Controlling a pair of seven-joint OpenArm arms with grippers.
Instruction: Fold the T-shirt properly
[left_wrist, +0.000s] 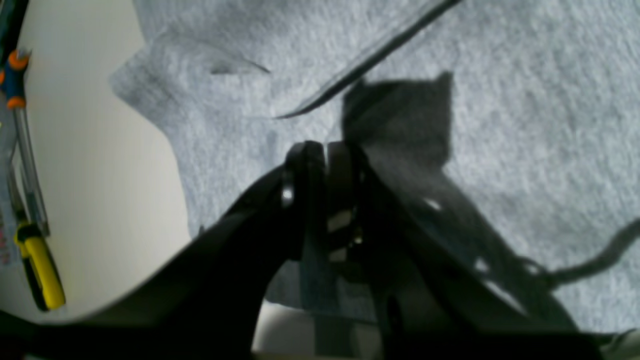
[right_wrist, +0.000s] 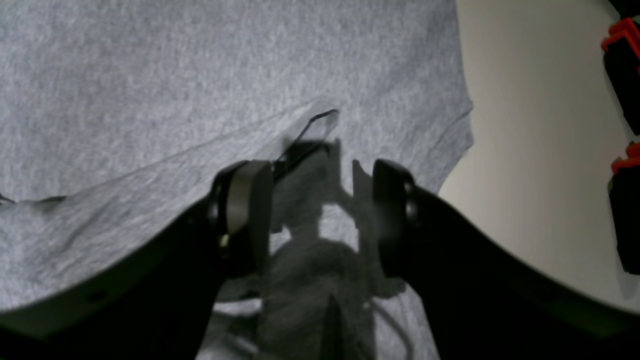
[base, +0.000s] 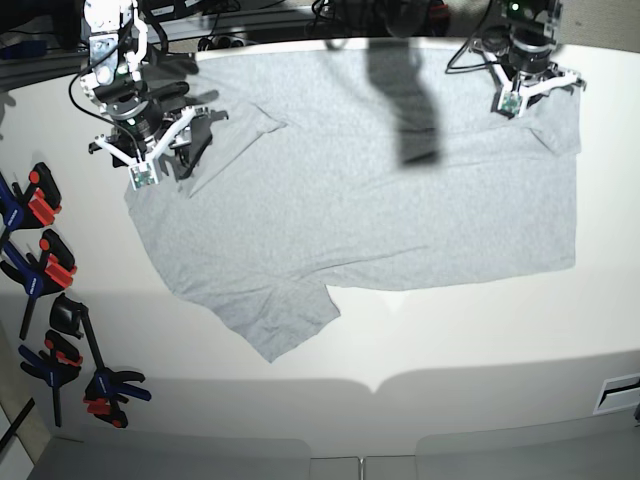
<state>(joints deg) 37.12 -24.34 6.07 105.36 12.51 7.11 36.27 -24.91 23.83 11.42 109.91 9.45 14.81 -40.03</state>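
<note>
On the white table (base: 480, 330), T-shirt (base: 350, 220) partly hidden; left end effector (left_wrist: 325, 150) nearly closed, right's (right_wrist: 322, 200) apart.

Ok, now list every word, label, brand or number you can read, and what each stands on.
No text can be read in any view.
The T-shirt: no lettering on the cloth in sight.
The white label at the table's corner: marks too small to read.

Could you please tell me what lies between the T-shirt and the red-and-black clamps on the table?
The right wrist view shows only bare pale tabletop between the T-shirt and the clamps.
</note>
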